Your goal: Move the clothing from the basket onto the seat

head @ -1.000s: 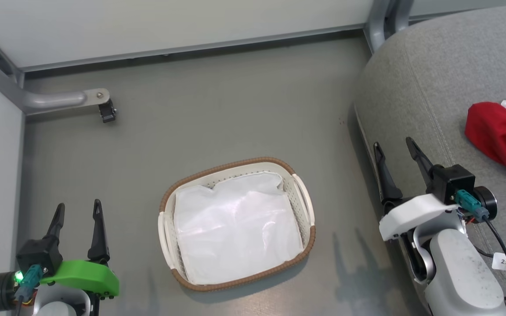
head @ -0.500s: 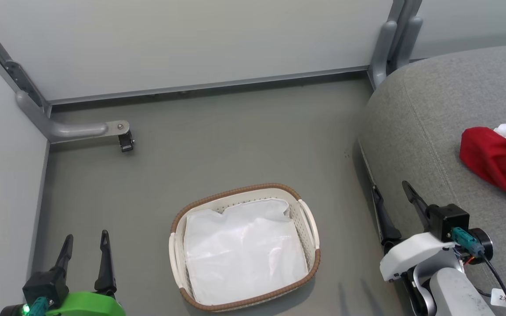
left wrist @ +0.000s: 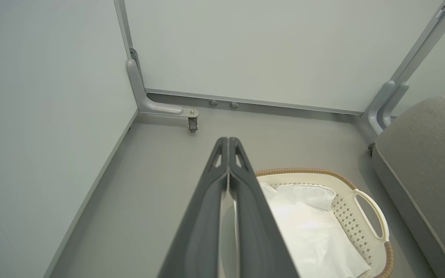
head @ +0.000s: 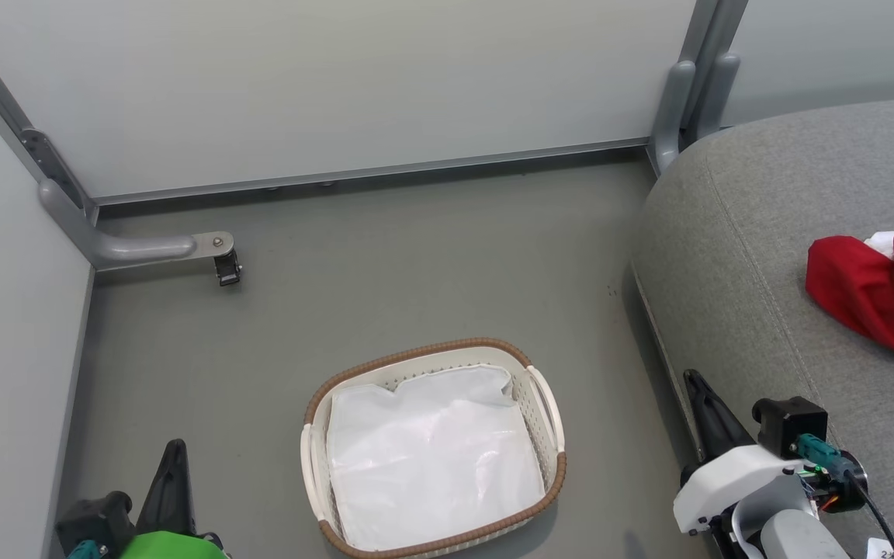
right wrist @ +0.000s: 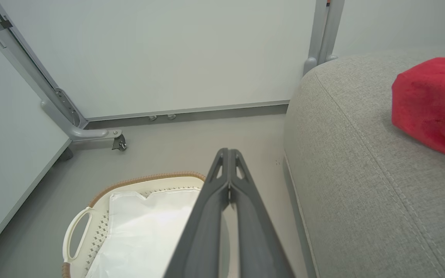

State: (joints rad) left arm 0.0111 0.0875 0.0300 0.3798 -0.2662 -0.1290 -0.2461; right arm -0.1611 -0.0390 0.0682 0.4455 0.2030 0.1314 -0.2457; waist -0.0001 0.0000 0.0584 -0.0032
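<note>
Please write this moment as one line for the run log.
clothing: on seat | basket: holds white liner, no clothing | left gripper: shut, empty | right gripper: shut, empty

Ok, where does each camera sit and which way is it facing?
Head view: on the head, facing down at basket, seat, clothing; left hand and right hand low in the corners.
Left wrist view: on the left wrist, along the shut left hand toward the wall; basket at right.
Right wrist view: on the right wrist, along the shut right hand; basket left, seat right.
Shared: all three show the basket.
</note>
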